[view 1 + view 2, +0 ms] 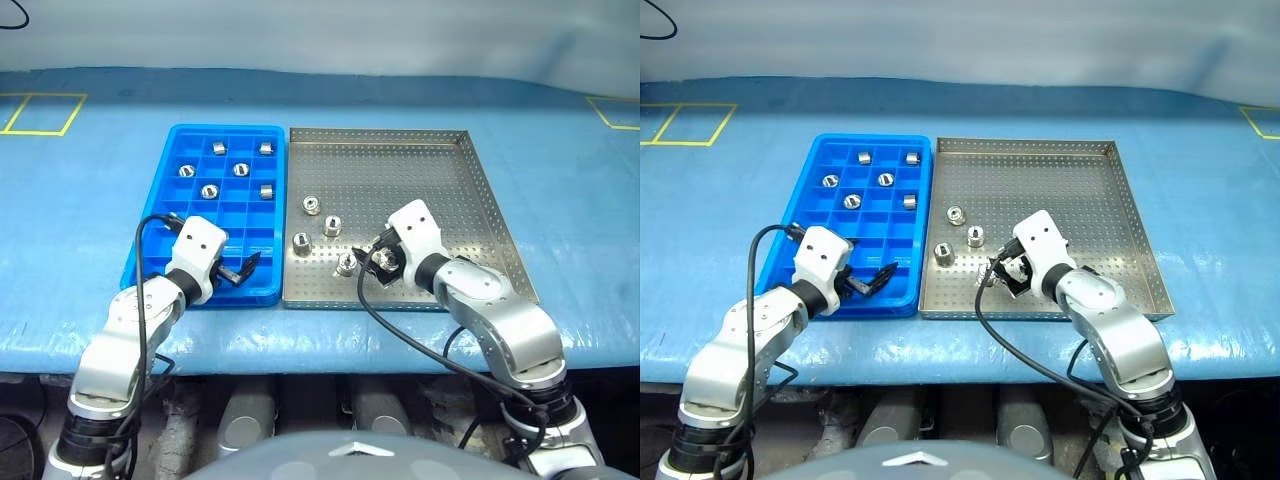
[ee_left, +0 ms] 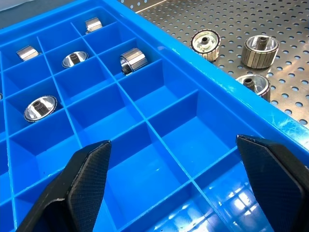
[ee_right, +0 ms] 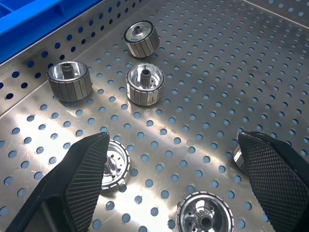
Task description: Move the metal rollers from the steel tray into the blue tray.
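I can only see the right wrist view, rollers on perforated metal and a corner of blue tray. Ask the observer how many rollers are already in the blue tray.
Observer: Six metal rollers lie in the blue tray, each in its own compartment, all in the far half.
Operator: And where is the left gripper right now?
Observer: The left gripper hangs open over the near right compartments of the blue tray, holding nothing; the compartments below it are empty.
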`<state>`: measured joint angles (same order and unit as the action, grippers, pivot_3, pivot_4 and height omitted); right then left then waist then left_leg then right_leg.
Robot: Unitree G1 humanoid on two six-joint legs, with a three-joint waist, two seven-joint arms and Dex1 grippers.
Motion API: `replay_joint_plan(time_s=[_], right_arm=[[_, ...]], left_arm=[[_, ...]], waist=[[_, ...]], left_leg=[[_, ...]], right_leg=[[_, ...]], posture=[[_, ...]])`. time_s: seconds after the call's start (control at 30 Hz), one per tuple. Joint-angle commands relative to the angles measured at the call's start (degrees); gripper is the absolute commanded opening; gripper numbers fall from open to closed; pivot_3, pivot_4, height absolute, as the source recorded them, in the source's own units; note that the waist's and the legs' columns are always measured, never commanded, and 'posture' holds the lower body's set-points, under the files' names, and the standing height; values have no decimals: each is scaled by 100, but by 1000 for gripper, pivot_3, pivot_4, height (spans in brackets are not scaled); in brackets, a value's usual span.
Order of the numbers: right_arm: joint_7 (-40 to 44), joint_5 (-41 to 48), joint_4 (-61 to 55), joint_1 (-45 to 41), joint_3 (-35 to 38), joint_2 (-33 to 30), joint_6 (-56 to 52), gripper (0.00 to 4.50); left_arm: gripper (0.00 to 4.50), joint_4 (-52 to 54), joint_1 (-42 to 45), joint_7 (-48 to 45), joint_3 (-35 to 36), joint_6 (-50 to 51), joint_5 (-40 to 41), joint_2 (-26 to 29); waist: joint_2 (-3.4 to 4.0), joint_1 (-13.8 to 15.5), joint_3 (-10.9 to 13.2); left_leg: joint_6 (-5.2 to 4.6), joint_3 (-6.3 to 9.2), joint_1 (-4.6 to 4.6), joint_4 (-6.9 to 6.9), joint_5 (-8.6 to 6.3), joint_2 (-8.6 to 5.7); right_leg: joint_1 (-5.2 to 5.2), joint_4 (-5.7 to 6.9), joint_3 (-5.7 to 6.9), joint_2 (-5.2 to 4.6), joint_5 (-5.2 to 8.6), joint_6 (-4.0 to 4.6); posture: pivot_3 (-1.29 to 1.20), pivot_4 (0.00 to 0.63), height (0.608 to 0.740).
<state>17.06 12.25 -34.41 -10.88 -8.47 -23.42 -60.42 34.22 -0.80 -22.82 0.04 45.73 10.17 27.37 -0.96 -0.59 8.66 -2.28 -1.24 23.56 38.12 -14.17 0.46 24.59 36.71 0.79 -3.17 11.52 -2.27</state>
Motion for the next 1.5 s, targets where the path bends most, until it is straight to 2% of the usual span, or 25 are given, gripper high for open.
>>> replay_joint_plan(time_s=[0.03, 0.4, 0.5, 0.67, 0.8, 0.87, 1.03, 1.23, 1.5], right_arm=[[-40, 5, -61, -36, 133, 25, 40, 4479], [-73, -22, -49, -28, 114, 34, 58, 4479], [-104, -23, -70, -20, 124, 40, 64, 4479], [-175, -29, -108, 13, 96, 131, 74, 4479], [-228, -45, -82, 13, 55, 231, 118, 4479], [-282, -38, -121, 41, 71, 305, 128, 4479], [-419, -44, -335, 237, 101, 447, 115, 4479], [-673, -52, -611, 601, 245, 650, 53, 4479], [-861, -52, -760, 811, 297, 855, 138, 4479]], left_arm=[[4500, 269, 6, 29, -6, -42, 21, 8], [4500, 241, 72, 38, -41, -88, 30, -3], [4500, 162, 382, -75, -113, -93, 27, 92], [4500, -797, 1937, -557, -514, -307, -67, 258], [4500, -2121, 3484, -1281, -1068, -761, -211, 309], [4500, -3253, 4280, -1817, -1444, -1117, -335, 229], [4500, -5676, 5536, -2868, -2286, -2085, -907, -21], [4500, -7571, 6240, -3631, -2762, -3117, -1497, -391], [4500, -9074, 6627, -3440, -3065, -4040, -2420, -743]], waist=[[0, 0, 0], [0, 0, 0], [-1, 10, 1], [-8, 63, 4], [-11, 37, 6], [-11, 21, 6], [-10, -69, 6], [-10, -229, 7], [-11, -391, 7]], left_leg=[[0, 0, 0, 0, 0, 0], [0, 0, 0, 0, 0, 0], [0, 1, 1, 3, 0, 0], [2, 10, 3, 19, 7, -4], [0, 2, 2, 21, 8, -12], [-1, 2, 5, 20, 8, -14], [-7, -3, 4, 11, 4, -25], [-16, -6, 24, 10, -3, -37], [-29, -12, 23, 19, -10, -22]], right_leg=[[0, 0, 0, 0, 0, 0], [0, 0, -1, 0, 0, 0], [0, 1, 0, 1, -1, 0], [-6, 6, 1, 8, -6, -10], [-8, 5, -10, 7, -12, -18], [-7, 4, -10, 7, -21, -35], [-3, 2, -16, 8, -26, -43], [15, -1, -21, 7, -28, -38], [12, 0, -29, -1, -18, -66]], posture=[[8, 150, 740], [3, 150, 740], [-2, 150, 740], [-4, 150, 740], [-14, 150, 740], [-21, 150, 740], [-99, 150, 740], [-162, 150, 740], [-218, 150, 740]])
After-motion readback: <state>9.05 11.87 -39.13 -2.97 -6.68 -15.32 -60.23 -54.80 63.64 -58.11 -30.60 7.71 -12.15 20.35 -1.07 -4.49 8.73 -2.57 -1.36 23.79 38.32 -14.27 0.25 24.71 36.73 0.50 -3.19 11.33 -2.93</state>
